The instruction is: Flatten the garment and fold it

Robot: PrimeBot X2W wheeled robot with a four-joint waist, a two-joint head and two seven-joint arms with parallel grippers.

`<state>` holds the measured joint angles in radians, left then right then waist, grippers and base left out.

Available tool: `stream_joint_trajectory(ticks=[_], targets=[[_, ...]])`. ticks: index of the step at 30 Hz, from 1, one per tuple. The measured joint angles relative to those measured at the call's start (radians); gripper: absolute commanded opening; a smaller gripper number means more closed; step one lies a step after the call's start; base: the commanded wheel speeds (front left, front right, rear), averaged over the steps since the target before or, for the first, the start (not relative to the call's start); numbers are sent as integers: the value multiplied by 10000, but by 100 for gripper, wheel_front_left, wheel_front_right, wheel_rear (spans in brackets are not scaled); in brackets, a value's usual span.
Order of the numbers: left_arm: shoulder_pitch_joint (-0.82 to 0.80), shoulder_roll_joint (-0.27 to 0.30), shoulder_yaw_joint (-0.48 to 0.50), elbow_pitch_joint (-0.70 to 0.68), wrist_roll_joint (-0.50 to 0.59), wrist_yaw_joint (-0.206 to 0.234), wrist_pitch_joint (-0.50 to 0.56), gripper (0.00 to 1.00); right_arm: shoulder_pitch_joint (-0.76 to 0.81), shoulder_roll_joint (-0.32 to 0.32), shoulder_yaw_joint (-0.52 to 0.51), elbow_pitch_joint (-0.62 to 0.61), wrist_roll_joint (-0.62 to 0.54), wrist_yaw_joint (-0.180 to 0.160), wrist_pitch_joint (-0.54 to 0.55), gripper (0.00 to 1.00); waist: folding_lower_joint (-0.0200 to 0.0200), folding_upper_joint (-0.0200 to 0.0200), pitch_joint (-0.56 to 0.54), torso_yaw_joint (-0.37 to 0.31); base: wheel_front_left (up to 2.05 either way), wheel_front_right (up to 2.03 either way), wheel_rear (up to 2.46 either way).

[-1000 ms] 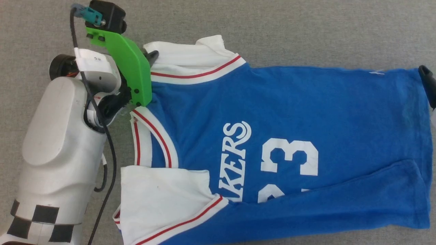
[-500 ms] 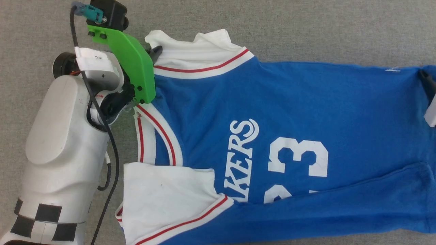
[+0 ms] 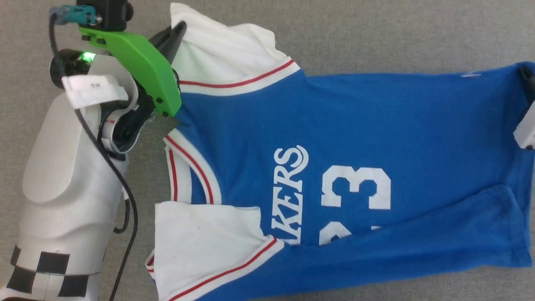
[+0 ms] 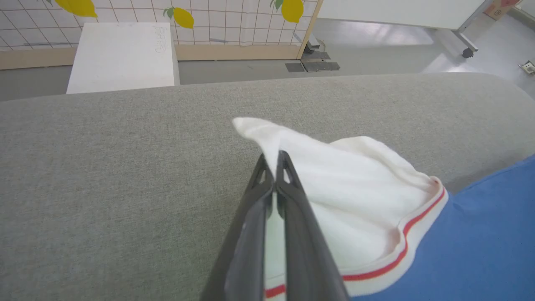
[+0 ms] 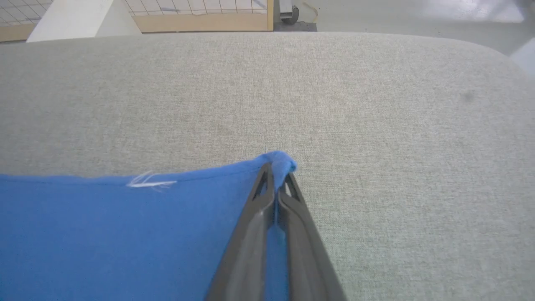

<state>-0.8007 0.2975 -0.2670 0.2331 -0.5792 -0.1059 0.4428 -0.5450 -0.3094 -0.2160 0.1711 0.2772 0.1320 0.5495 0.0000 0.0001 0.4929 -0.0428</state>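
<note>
From the head: blue garment (image 3: 334,138) spread on gray table (image 3: 376,33), collar at 9 o'clock, hem at 3; left gripper (image 3: 179,29) at 11 o'clock; right gripper (image 3: 527,77) at 3; from the left wrist: fingers pinched shut on the white sleeve (image 4: 355,188); from the right wrist: fingers pinched shut on the blue hem corner (image 5: 282,161).

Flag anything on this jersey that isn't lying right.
The jersey is not flat: its near side is folded over the body, hiding part of the 23 and the lettering. The near white sleeve also lies across the front. A loose white thread sticks out at the far side seam.
</note>
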Motion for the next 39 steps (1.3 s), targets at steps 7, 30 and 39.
stream_joint_trajectory(ticks=[7,30,39], targets=[[1108,297,13,-779,-211,-157,-1383,0,746,63,23,-456,458,0,-690,0,0,0,-745,33,0,0,0],[9212,556,468,-5358,-2460,817,-2491,0,6253,2057,-1866,-3057,1430,0,-654,0,-1,0,-3316,414,0,0,0],[10399,608,207,-5221,-3083,1174,-1524,0,7054,2359,-2008,-3037,1383,0,-23,0,-1,-1,-3472,442,0,0,0]])
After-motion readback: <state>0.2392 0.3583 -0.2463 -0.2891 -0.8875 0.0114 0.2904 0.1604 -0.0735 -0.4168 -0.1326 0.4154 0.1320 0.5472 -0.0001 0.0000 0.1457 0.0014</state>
